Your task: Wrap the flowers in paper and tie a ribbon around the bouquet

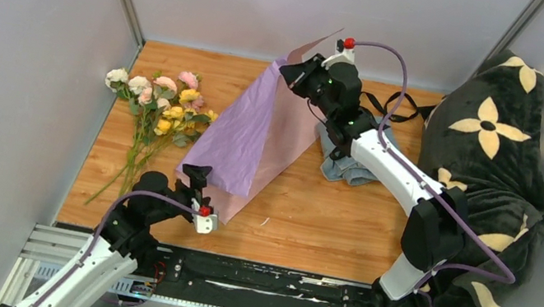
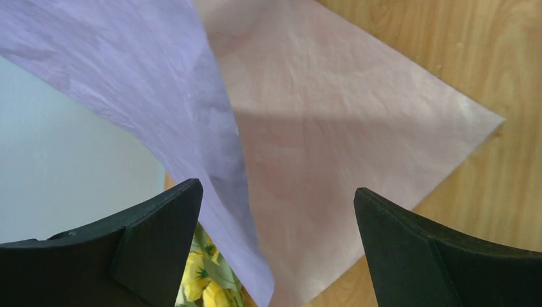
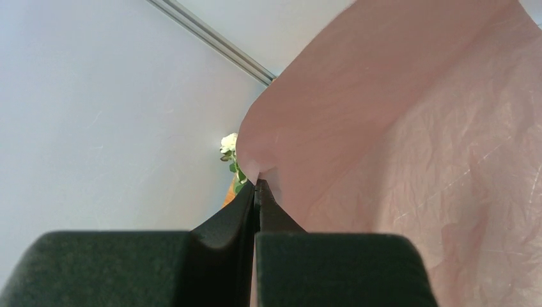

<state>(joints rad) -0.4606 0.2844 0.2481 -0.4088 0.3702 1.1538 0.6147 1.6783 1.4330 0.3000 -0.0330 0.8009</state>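
Paper [image 1: 256, 130]: a large thin sheet, finely crinkled, lavender on one face and pale pink on the other. It is pulled up into a slanted tent shape at the centre of the top view. The lavender face slopes toward the left of the frame and the pink face falls away on the right. Its top corner is raised at upper centre. Its lower corner lies flat on the table [image 1: 324, 221], a warm wood-grain board.

Right fingers [image 1: 287, 68]: pressed fully together, pinching the paper's raised edge. In the right wrist view the two black tips [image 3: 257, 188] meet on a small fold of the pink face, and the sheet billows to the right of them.

Left fingers [image 1: 197, 174]: spread as wide as they go and holding nothing. They sit low at the sheet's near corner. In the left wrist view the two black, wedge-shaped pads [image 2: 160, 236] stand on either side of the frame. The lavender fold and the flat pink corner [image 2: 332, 160] lie beyond them. Contact with the paper cannot be told.

Flowers [image 1: 164, 102]: a loose bunch of pink, white and yellow blooms on long thin green stems. It lies on the table at left, just beside the paper's lavender slope and not yet wrapped. A few yellow blooms [image 2: 204, 281] show under the fold.

Ribbon [image 1: 377, 102]: narrow, black and floppy, looped on the table at upper right behind the right arm.

Also present: a crumpled grey-blue cloth [image 1: 350, 167] under the right arm. At far right is a dark plush blanket [image 1: 493, 157] with cream flower shapes.
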